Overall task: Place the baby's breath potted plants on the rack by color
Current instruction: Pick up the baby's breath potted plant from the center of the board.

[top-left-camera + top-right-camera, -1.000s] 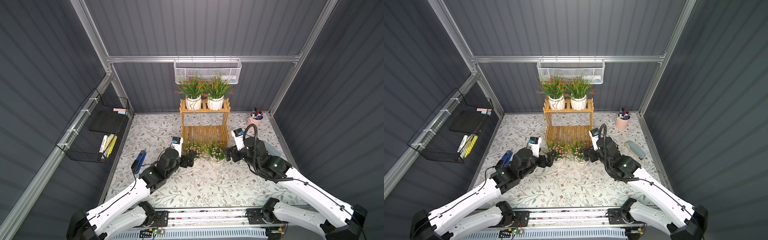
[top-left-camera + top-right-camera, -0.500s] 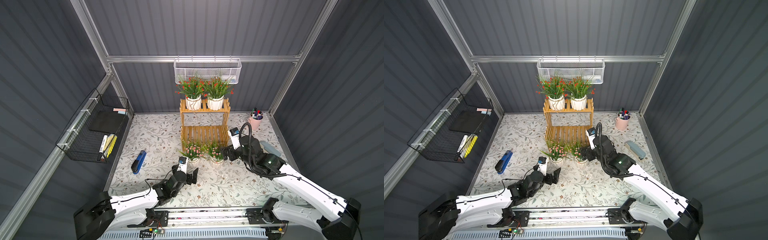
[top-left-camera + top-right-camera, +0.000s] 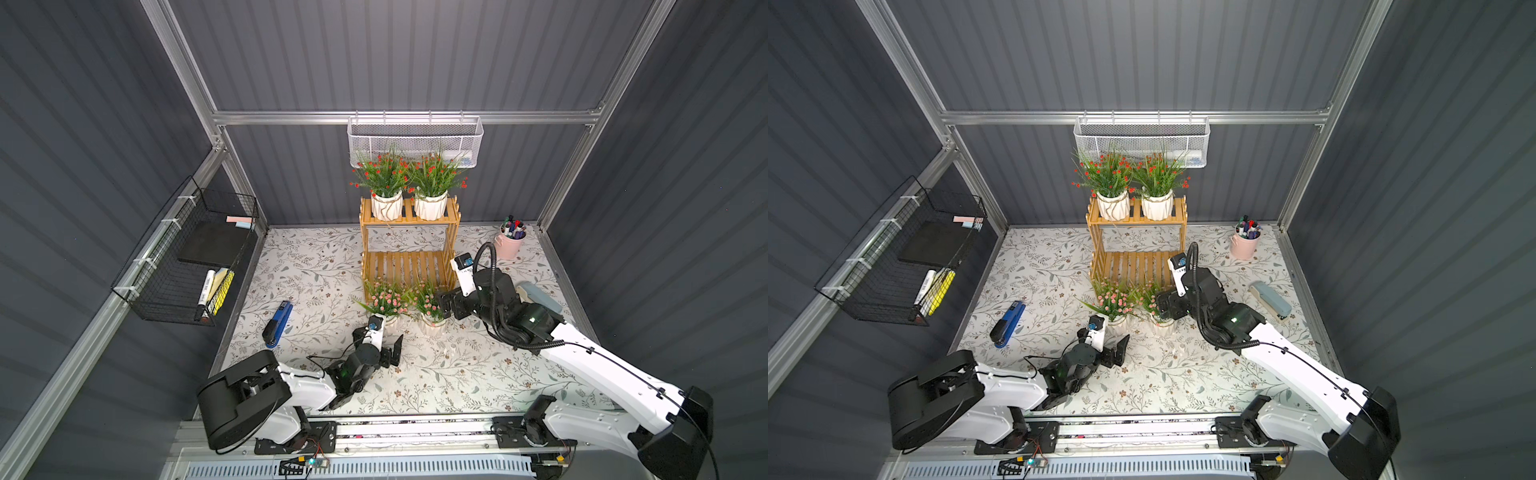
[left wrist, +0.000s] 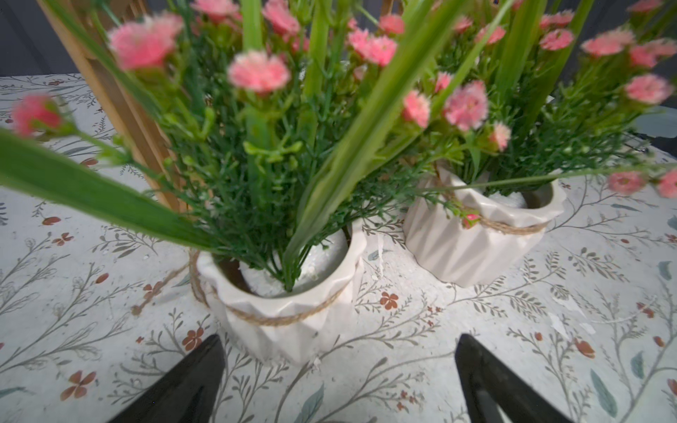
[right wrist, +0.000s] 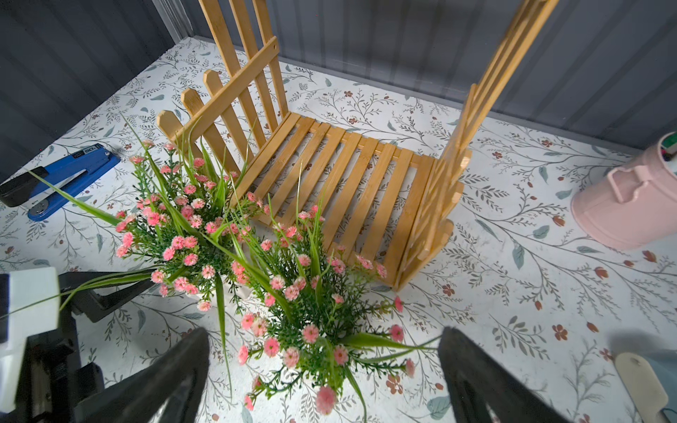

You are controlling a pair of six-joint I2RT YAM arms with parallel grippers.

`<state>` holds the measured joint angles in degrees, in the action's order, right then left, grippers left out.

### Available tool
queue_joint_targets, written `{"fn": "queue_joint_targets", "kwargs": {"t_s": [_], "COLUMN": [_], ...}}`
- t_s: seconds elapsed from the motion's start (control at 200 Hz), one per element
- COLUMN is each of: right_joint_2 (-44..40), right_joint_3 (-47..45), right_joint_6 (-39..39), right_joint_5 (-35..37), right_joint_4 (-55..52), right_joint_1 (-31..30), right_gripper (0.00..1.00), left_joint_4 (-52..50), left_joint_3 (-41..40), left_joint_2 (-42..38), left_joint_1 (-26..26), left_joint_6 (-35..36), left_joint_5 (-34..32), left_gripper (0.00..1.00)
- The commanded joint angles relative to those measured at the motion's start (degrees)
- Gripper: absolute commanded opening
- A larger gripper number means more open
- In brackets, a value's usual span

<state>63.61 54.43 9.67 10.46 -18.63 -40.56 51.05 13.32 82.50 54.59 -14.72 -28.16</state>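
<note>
Lowered since a second ago, my left arm now reaches close over the table (image 3: 457,374) from its near edge. My left end effector (image 4: 339,342) is released, its two black fingers spread wide. The white ribbed pot of the left pink plant (image 4: 289,326) stands just ahead of the fingertips, not touching them. My right end effector (image 5: 323,332) has edged nearer the right pink plant (image 5: 304,293). It is released too, with fingers spread to either side of the foliage and looking down on the blossoms. Whether they touch the pot I cannot tell. Both pink plants stand upright on the table, side by side, just in front of the lower tier of the rack (image 3: 409,266). The two red plants (image 3: 384,183) stand side by side on its top tier. A blue stapler (image 3: 277,324) lies on the table to my left, well apart from the plants. A pink cup (image 3: 510,245) of pens stands near the back right corner.
</note>
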Motion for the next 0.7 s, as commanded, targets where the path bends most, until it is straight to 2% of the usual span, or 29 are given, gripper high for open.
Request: {"fn": "queue_joint_targets", "kwargs": {"t_s": [0.0, 0.695], "right_joint_2": [-0.1, -0.6], "right_joint_3": [1.4, 0.9], "right_joint_6": [0.3, 0.3], "right_joint_5": [-0.4, -1.5], "right_joint_4": [0.3, -0.6], "right_joint_1": [0.3, 0.9], "right_gripper": [0.99, 0.99], "left_joint_4": [7.2, 13.9], "left_joint_3": [2.3, 10.4], "left_joint_2": [4.2, 18.9], "left_joint_1": [-1.4, -9.0], "left_joint_6": [2.3, 4.3], "left_joint_5": [-1.1, 3.2], "left_gripper": [0.99, 0.99]}}
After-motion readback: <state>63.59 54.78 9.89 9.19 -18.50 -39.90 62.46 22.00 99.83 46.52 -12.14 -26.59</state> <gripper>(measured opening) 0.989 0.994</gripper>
